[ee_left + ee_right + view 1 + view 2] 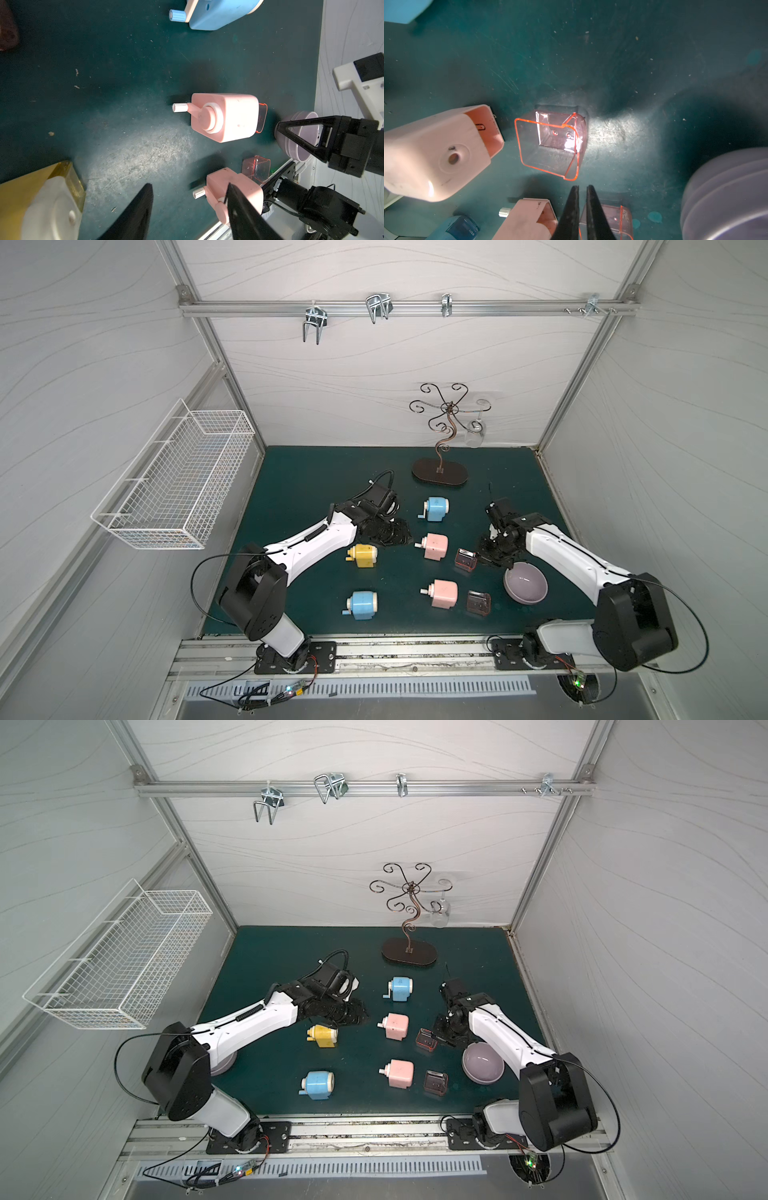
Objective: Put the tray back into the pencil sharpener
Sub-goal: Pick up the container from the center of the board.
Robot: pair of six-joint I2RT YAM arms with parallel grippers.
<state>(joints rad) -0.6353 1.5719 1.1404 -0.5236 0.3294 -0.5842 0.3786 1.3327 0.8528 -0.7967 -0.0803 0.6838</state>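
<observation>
hovering empty, your right gripper [582, 187] was nearly pressed together; the tray [465, 559] lay at three o'clock of the pink sharpener [436, 546], outside it. your left gripper [189, 186] was spread, empty.

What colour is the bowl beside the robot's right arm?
The bowl is pale lilac; a top view shows it best.
</observation>
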